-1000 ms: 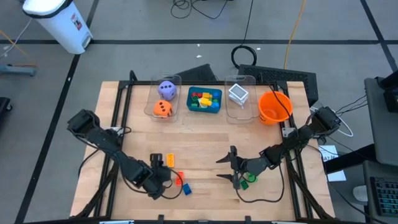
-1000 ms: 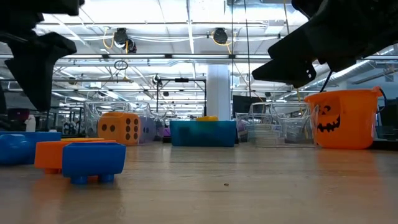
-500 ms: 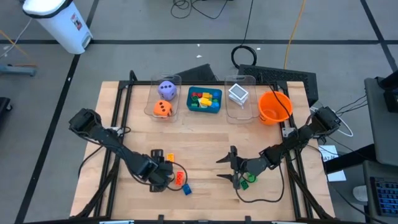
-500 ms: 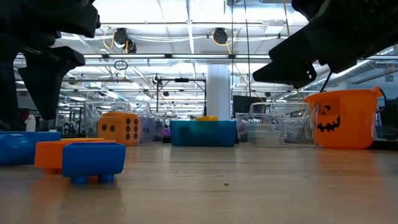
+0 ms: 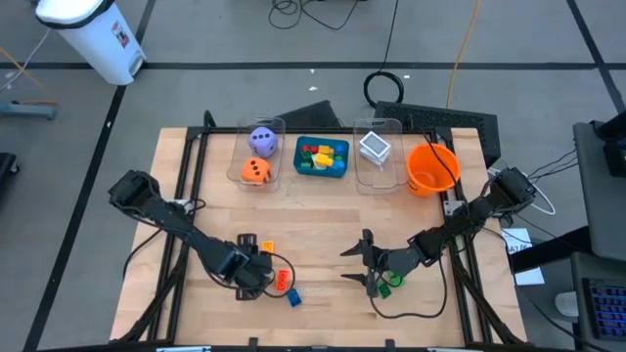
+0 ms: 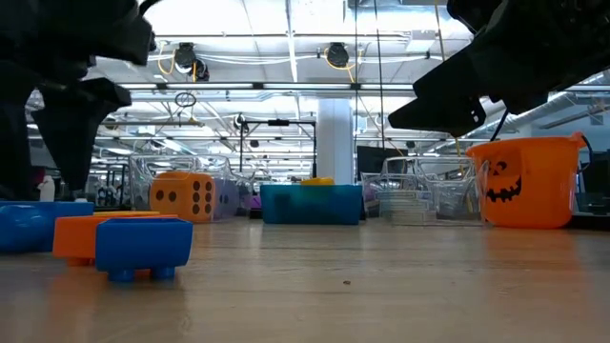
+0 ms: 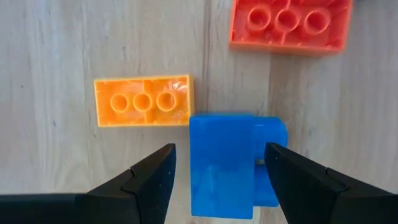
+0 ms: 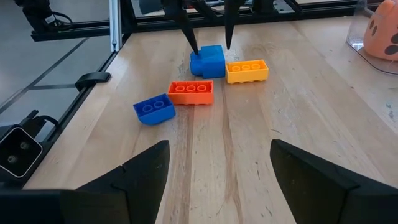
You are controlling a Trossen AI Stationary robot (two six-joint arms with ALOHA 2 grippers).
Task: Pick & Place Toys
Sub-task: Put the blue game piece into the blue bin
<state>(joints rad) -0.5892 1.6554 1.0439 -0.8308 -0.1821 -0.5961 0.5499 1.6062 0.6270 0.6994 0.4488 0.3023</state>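
Four bricks sit bunched near the front left of the table (image 5: 323, 225), and the left tool (image 7: 217, 168) is right over them: its two fingers (image 7: 149, 180) are spread and straddle the blue block (image 7: 227, 165), one on each side, not pinching it. Just beside that block lies the yellow brick (image 7: 142, 101), studs down, with the orange-red brick (image 7: 287, 23) a little farther off and apart from both. From the right wrist view the same cluster shows across the table: the blue block (image 8: 208, 61) under the left tool's thin fingertips, the yellow brick (image 8: 247, 70) touching its side, the orange-red brick (image 8: 191, 92) nearby, and a rectangular blue brick (image 8: 153, 109) lying right by its corner, closest to that camera. The right tool (image 5: 360, 262) waits at the front right of the table, fingers parted and gripping nothing, with a small green piece (image 5: 387, 286) close by its wrist. Along the back edge, a clear bin (image 5: 277, 147) holds the purple die (image 5: 261, 140) and the orange die (image 5: 256, 172), the teal tray (image 5: 322, 172) carries mixed bricks, a second clear bin (image 5: 391, 176) holds a white card (image 5: 375, 148), and the orange bowl (image 5: 431, 168) stands at the end.
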